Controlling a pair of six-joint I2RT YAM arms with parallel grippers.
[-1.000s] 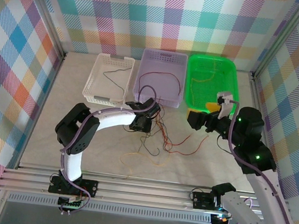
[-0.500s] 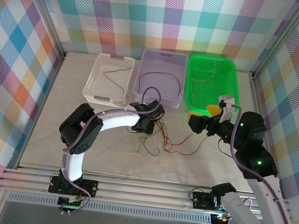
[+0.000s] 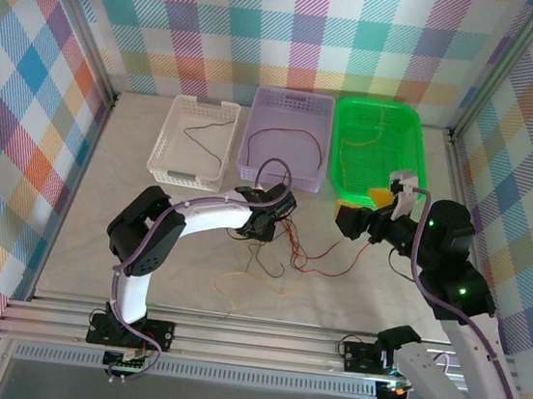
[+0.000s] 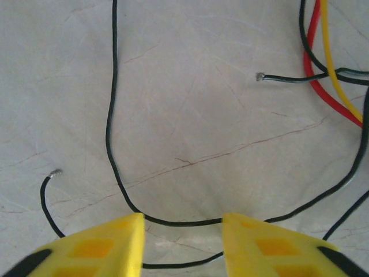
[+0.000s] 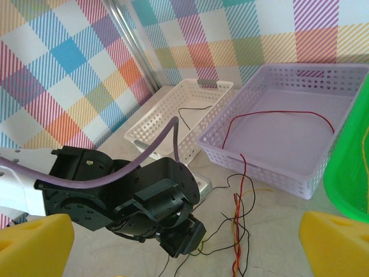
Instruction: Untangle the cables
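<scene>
Near the worktop's middle, just before the purple basket [image 3: 290,164] at its far edge, the cables [image 3: 291,251] lie tangled. My left gripper [image 4: 181,234] sits low over them, jaws apart, one black wire [image 4: 108,127] running between. My right gripper [image 5: 184,245] hangs wide open, holding nothing.

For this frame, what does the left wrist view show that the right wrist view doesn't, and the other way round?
Left wrist: the left gripper, jaws apart, a black wire crossing between their tips on the table, bare wire ends nearby. Right wrist: white basket holding a dark wire, purple basket holding a red wire, green basket edge, the left arm. Both: red, yellow and black strands of the loose cables.
</scene>
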